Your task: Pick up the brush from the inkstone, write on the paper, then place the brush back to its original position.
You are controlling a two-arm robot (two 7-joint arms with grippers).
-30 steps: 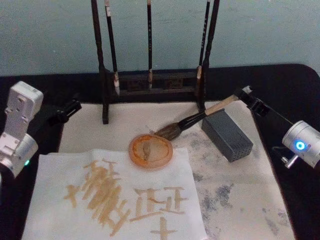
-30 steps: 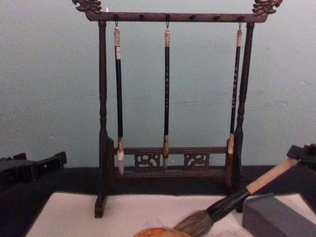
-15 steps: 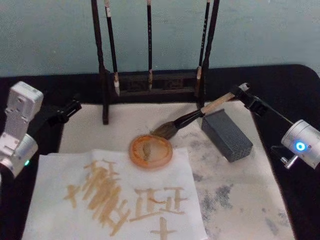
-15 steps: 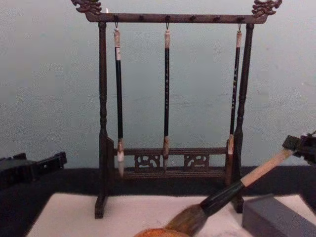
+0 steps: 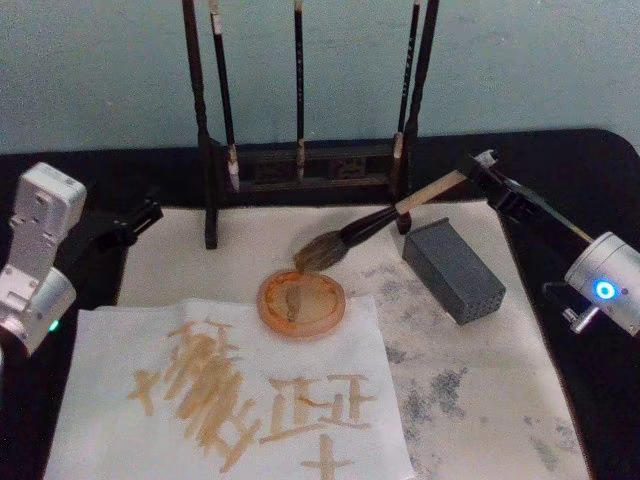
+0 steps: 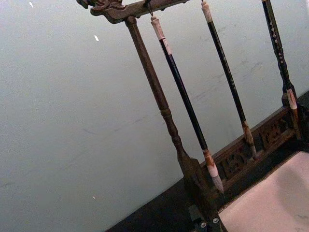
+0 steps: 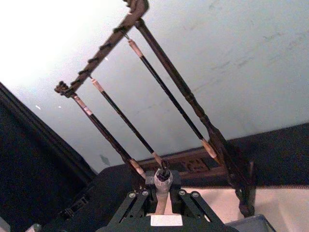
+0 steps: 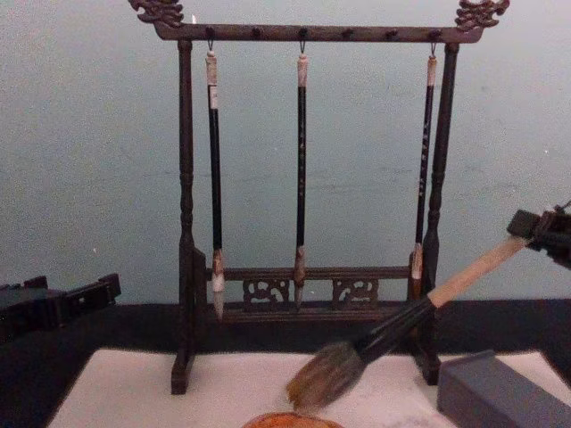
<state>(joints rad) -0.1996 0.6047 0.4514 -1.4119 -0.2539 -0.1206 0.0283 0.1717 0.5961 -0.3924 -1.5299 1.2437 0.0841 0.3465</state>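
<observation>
Overhead, the table (image 5: 590, 170) is black and backed by a pale blue-green wall (image 5: 540, 60), and a stained off-white mat (image 5: 480, 400) covers its middle. The landmark is the round orange dish (image 5: 302, 303) on that mat. Behind the dish stands a dark wooden brush rack (image 8: 185, 267) with three thin brushes hanging from its top bar. The paper (image 5: 120, 440), marked with tan strokes, lies in front of the dish and toward the left tool's side. A grey block (image 5: 453, 270) sits beside the dish on the right tool's side. The right tool (image 5: 478, 168) is closed on the tan handle end of the brush (image 5: 375, 223), which slopes down so that its bristles hang just behind and above the dish, clear of it in the chest view. The left tool (image 5: 140, 215) is parked well off from the dish at the mat's edge; its fingers cannot be judged. The rack's top is cut off in the head view.
</observation>
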